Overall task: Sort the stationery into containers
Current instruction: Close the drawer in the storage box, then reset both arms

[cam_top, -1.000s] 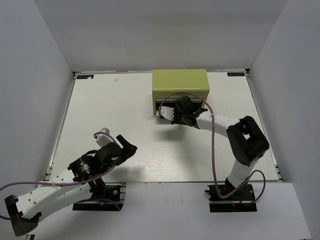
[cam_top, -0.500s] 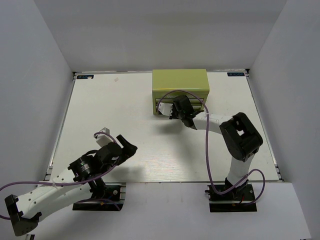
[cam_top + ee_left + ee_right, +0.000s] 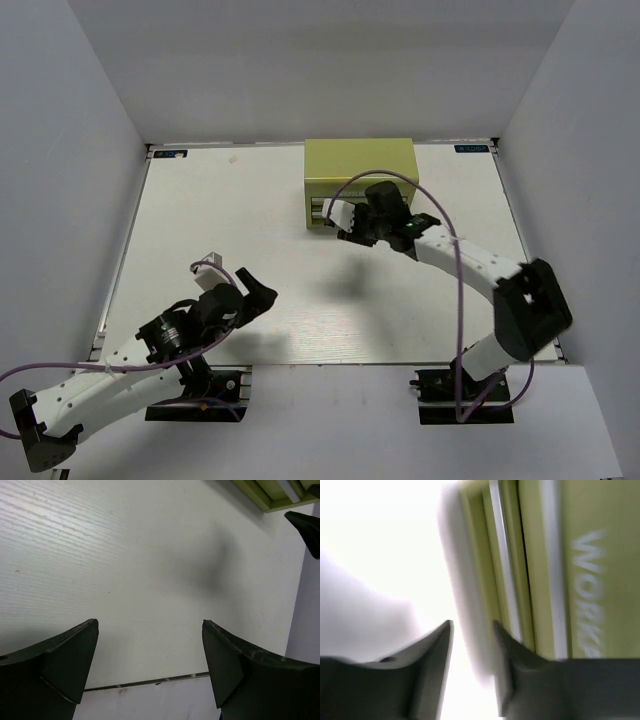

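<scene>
The olive-green metal box [image 3: 360, 160] stands at the far middle of the table, its drawer fronts facing the arms. My right gripper [image 3: 338, 216] hovers just in front of the drawers, at their left end. In the right wrist view its jaws [image 3: 472, 625] stand apart with nothing between them, beside the box's front [image 3: 585, 555] with its embossed lettering; that view is blurred. My left gripper [image 3: 256, 286] hangs wide open over the near left of the table, holding nothing [image 3: 150, 625]. No stationery shows in any view.
White walls close in the table on three sides. The table's near edge [image 3: 150, 682] runs just below my left fingers. A corner of the box [image 3: 270, 492] shows at the top right of the left wrist view. The right arm's elbow [image 3: 530, 310] sits near the table's right edge.
My right gripper has gone from shut to open at the box's front. The right arm's elbow has swung out to the right. The left arm has barely moved.
</scene>
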Controlling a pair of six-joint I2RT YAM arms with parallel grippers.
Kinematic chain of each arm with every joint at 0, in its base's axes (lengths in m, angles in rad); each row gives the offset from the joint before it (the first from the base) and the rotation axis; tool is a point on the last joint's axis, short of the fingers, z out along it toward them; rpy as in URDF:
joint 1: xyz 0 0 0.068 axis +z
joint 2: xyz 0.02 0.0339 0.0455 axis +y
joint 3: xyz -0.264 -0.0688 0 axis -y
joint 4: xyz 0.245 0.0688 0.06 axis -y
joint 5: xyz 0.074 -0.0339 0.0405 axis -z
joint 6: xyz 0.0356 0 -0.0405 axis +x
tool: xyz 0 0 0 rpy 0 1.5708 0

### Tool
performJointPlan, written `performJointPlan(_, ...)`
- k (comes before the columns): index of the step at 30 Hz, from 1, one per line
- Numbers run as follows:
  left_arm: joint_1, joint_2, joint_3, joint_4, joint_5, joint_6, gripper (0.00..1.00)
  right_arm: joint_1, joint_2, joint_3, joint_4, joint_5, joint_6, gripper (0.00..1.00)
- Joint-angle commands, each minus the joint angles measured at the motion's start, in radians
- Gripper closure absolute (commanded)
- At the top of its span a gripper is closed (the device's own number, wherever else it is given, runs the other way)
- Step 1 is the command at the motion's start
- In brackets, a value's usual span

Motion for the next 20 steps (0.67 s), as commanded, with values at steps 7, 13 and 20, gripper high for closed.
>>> performJointPlan(7, -0.001, 0.088, 0.063, 0.304, 0.089, 0.288, 0.05, -0.026, -0.313, 0.066, -0.203, -0.210, 0.433, 0.10)
performJointPlan(13, -0.001, 0.164, 0.159, 0.387, 0.187, 0.444, 0.00, -0.028, -0.476, 0.041, -0.190, -0.012, 0.557, 0.10)
performJointPlan(20, -0.001, 0.186, 0.182, 0.447, 0.228, 0.521, 0.00, -0.046, -0.623, -0.111, -0.138, 0.151, 0.553, 0.10)
